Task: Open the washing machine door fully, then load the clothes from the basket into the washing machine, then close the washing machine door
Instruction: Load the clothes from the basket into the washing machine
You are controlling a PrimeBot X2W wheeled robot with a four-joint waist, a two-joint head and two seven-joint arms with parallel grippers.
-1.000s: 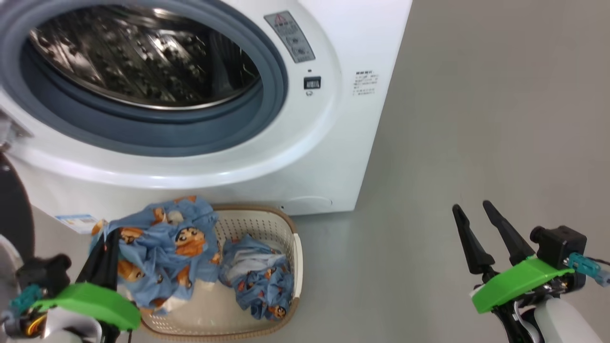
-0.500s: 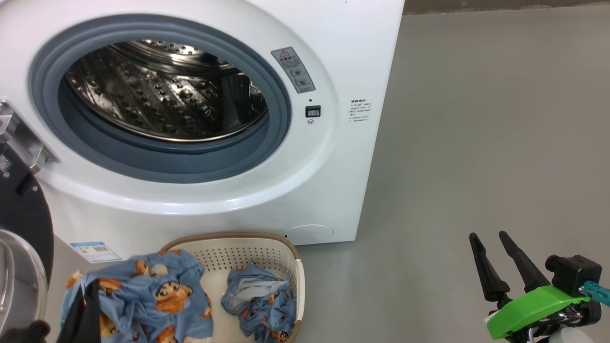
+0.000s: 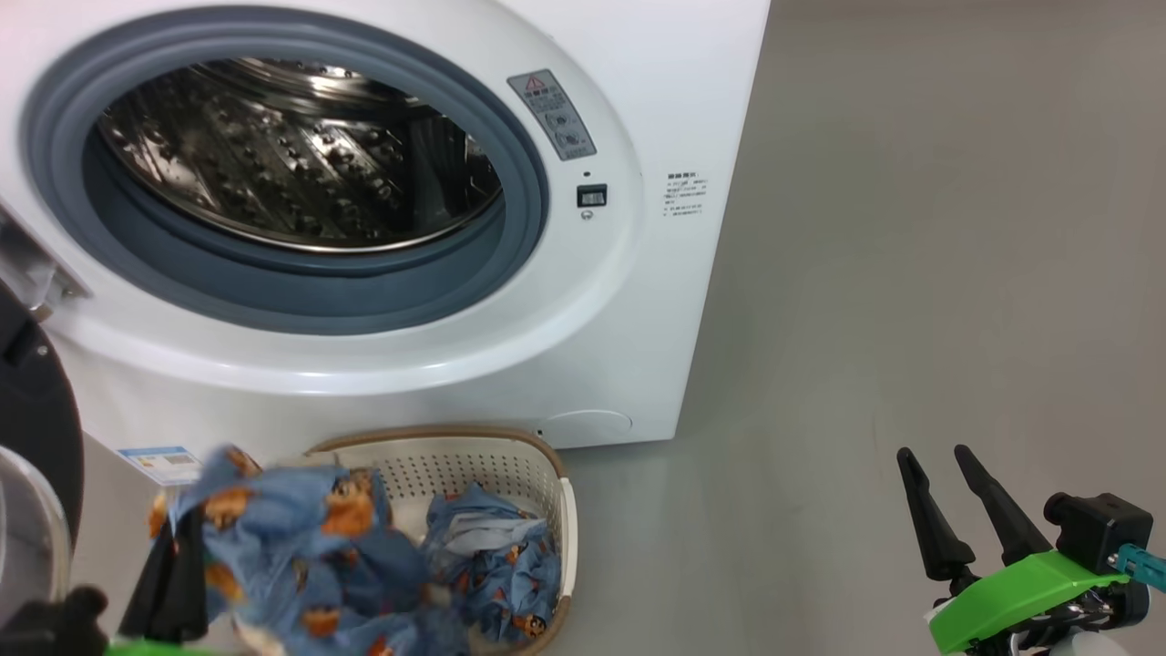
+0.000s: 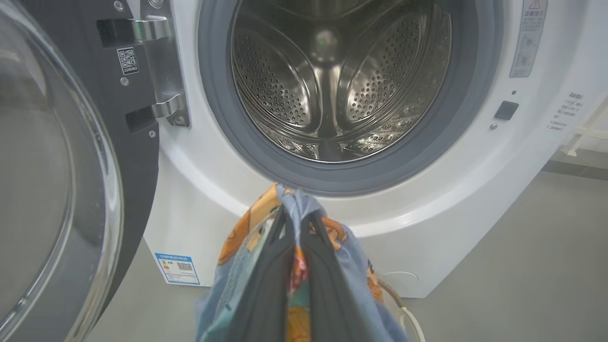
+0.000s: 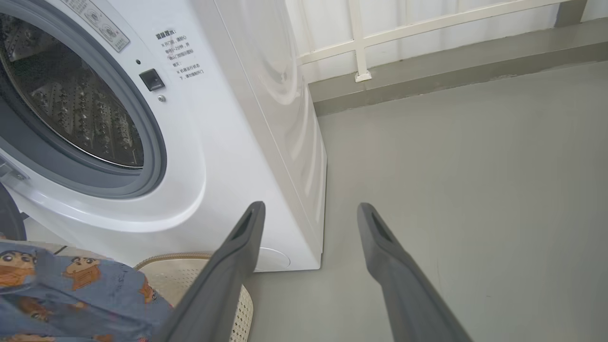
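The white washing machine (image 3: 656,100) stands with its steel drum (image 3: 291,155) exposed. Its black-rimmed door (image 3: 32,428) hangs swung open at the left, and the glass bowl (image 4: 47,166) bulges in the left wrist view. Below the opening sits the cream basket (image 3: 515,460). My left gripper (image 3: 182,538) is shut on a blue printed garment (image 3: 301,538), holding it up over the basket's left side, below the drum opening (image 4: 297,212). A second blue bundle (image 3: 496,560) lies in the basket. My right gripper (image 3: 931,453) hangs open over the floor, far right.
Grey floor (image 3: 911,228) stretches to the right of the machine. A white railing (image 5: 361,42) runs along the back wall. The door's metal hinge (image 4: 161,61) sits left of the grey gasket (image 4: 228,142). A blue label sticker (image 3: 159,463) marks the machine's lower left.
The head camera has shifted, so the whole picture moved. The garment in my left gripper is now blurred and bunched tighter above the basket. My right gripper stays open at the lower right.
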